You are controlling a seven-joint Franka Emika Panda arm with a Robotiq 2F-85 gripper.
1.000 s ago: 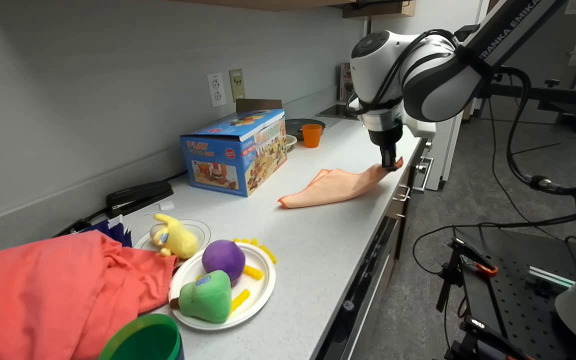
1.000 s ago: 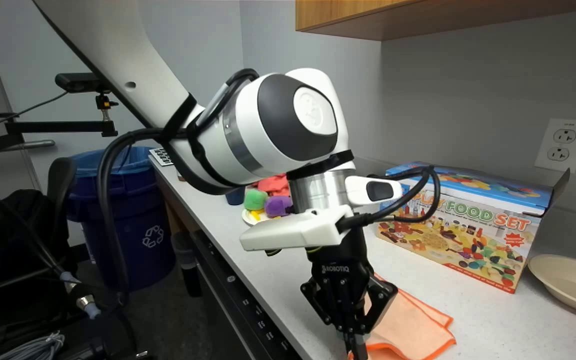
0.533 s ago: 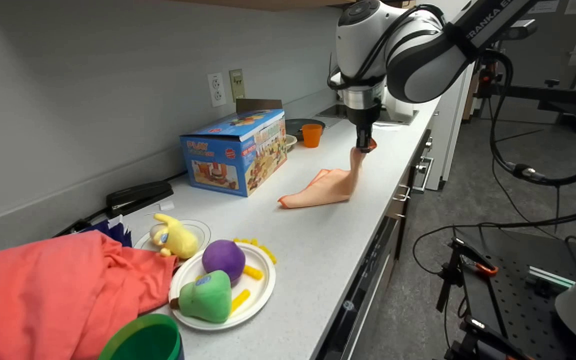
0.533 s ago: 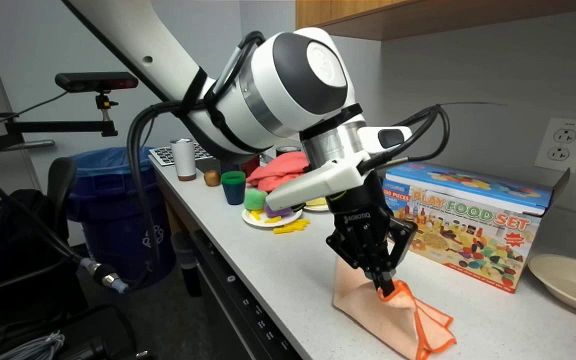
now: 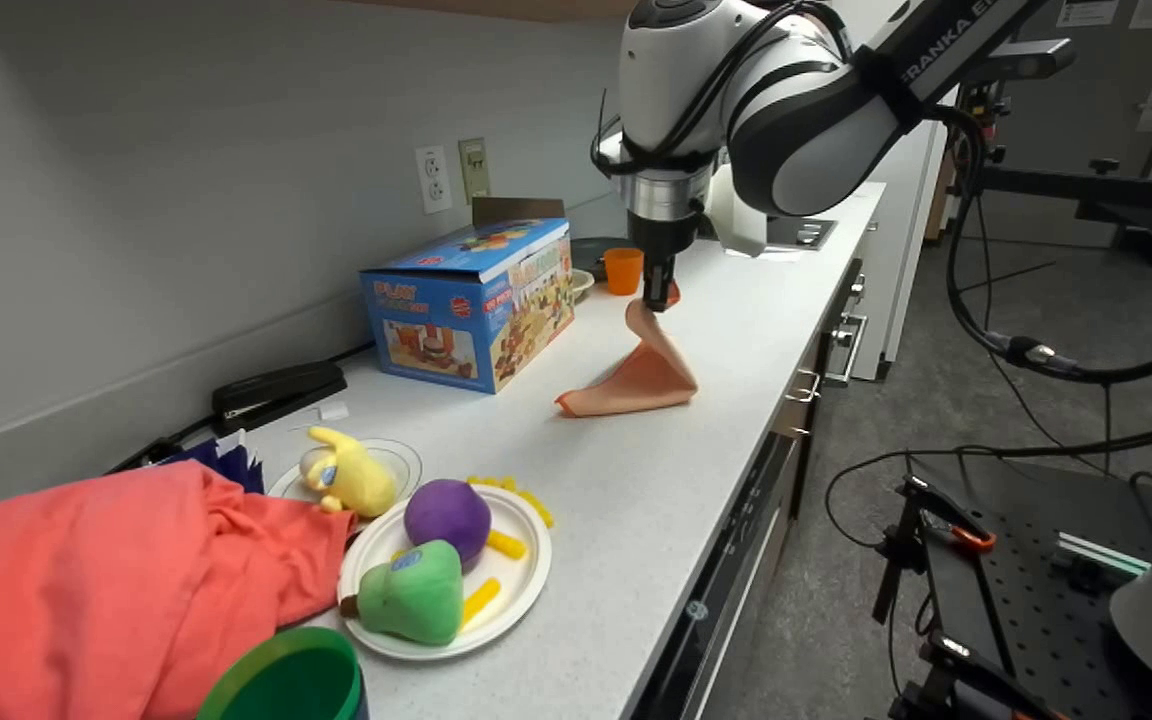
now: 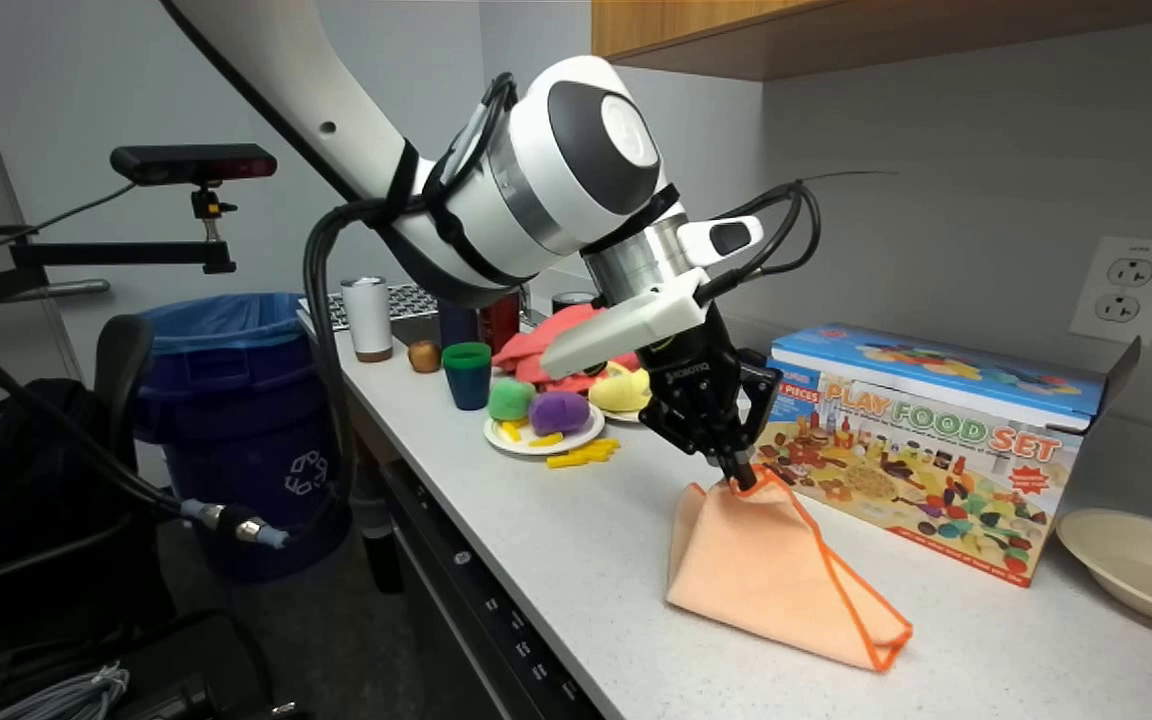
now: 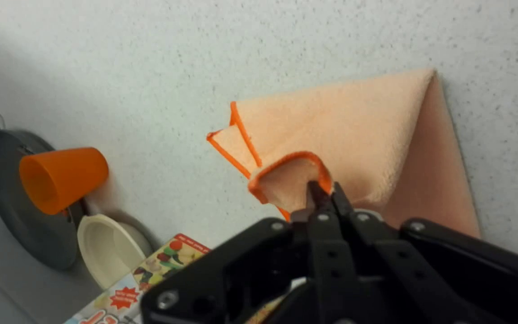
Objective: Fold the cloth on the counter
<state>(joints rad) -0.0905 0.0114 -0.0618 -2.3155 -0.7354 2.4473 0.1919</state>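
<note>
Loosely, fuzzy orange-hemmed cloth tents.

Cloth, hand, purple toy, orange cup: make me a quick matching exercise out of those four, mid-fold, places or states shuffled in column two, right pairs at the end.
1. cloth
2. hand
3. purple toy
4. orange cup

A. upright near the dark pan
B. partly lifted, partly on the counter
C. on the white plate
D. closed on the cloth's edge

Pairs: 1-B, 2-D, 3-C, 4-A

Lt grey counter — w/ cloth, box, plate
</note>
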